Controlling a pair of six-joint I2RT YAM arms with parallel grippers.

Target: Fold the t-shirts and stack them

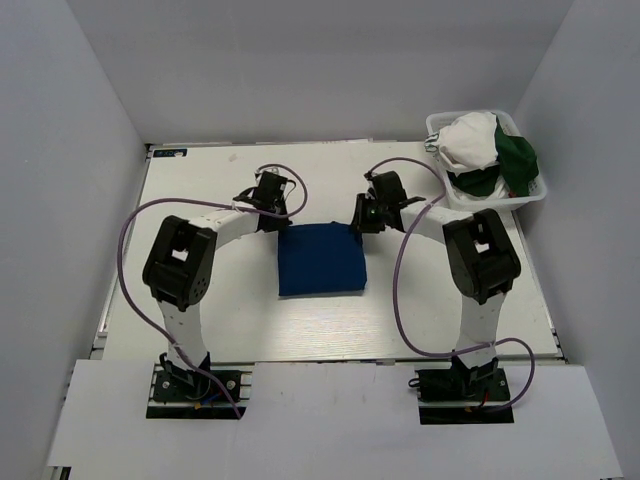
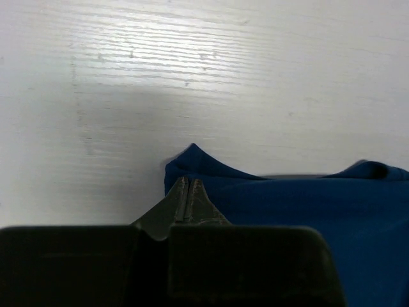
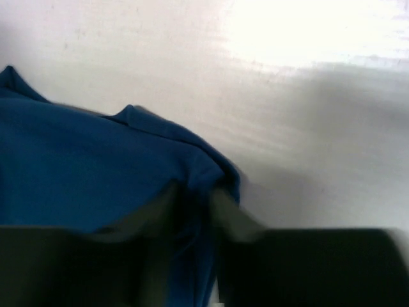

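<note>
A royal blue t-shirt (image 1: pixel 320 260) lies folded into a square at the table's middle. My left gripper (image 1: pixel 283 213) is at its far left corner. In the left wrist view its jaws are closed together (image 2: pixel 188 182) on the shirt's peaked corner (image 2: pixel 192 157). My right gripper (image 1: pixel 358 222) is at the far right corner. In the blurred right wrist view its fingers (image 3: pixel 233 214) stand apart (image 3: pixel 195 208) with a fold of the blue cloth (image 3: pixel 115 166) between them. White (image 1: pixel 470 142) and dark green (image 1: pixel 518 160) t-shirts lie bunched in the basket.
The white mesh basket (image 1: pixel 536 197) stands at the table's far right corner, beside the right arm. Grey walls close in the table on three sides. Purple cables loop from both arms over the table.
</note>
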